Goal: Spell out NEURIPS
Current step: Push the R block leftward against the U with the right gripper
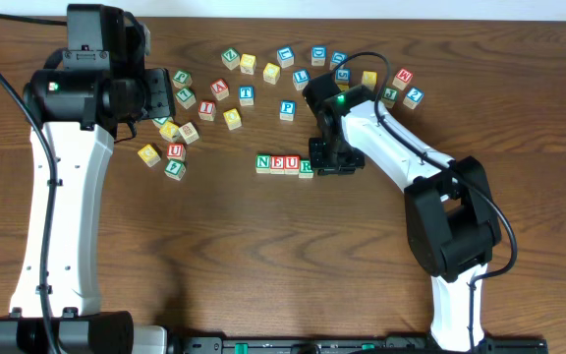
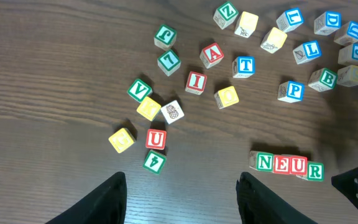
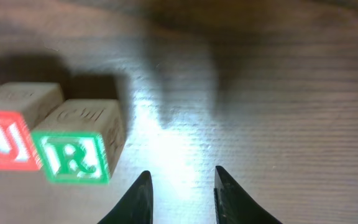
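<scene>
- NEURIPS row reads NEUR; R sits slightly out of line.
- Right gripper just beside R, jaws apart, empty.
- Left gripper well away from R, jaws apart, empty.
- Best: nudge R flush, then fetch I.

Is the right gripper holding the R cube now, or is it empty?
Empty. The right gripper has only bare table between its open jaws; the R cube stands apart, untouched.

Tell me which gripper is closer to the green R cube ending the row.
Right. The right gripper sits just beside the green R cube, at the row's end, holding nothing. The left gripper is far off to the side, over the scattered cubes.
</scene>
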`<state>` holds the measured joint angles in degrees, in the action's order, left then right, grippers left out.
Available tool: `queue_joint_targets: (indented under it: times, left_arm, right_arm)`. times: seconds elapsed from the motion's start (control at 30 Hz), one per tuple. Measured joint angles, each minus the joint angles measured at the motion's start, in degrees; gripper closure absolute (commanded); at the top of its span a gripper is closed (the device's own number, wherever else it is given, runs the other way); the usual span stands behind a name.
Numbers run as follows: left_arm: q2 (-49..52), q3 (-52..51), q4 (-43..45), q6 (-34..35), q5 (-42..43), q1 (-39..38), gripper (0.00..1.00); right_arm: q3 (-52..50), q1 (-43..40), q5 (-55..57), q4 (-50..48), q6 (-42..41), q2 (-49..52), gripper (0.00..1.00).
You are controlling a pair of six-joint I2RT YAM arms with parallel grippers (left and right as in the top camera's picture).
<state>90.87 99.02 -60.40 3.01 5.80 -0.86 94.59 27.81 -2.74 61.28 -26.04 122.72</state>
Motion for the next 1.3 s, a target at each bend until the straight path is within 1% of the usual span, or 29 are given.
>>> queue_joint_targets:
  times: [0.23, 0.4, 0.5, 0.7, 1.03, 1.3]
  left_arm:
    - [0.00, 0.00, 0.00, 0.00, 0.00, 0.00, 0.44]
    - [0.00, 0.00, 0.00, 0.00, 0.00, 0.00, 0.44]
    - [0.00, 0.00, 0.00, 0.00, 0.00, 0.00, 0.44]
    - [0.00, 0.00, 0.00, 0.02, 0.00, 0.00, 0.44]
    - [0.00, 0.00, 0.00, 0.00, 0.00, 0.00, 0.44]
    - [0.00, 0.00, 0.00, 0.02, 0.00, 0.00, 0.44]
  right_arm:
    - [0.24, 0.02, -6.45, 2.97, 4.48, 0.00, 0.77]
    - [-0.22, 0.42, -8.13, 3.19, 6.01, 0.00, 0.81]
    - [-0.72, 0.90, -8.44, 2.27, 6.29, 0.00, 0.83]
    - [-1.88, 1.36, -8.98, -1.46, 6.84, 0.00, 0.91]
    - [-5.44, 1.55, -9.11, -6.97, 6.32, 0.00, 0.95]
    - [-5.55, 2.01, -9.25, -9.03, 5.81, 0.00, 0.94]
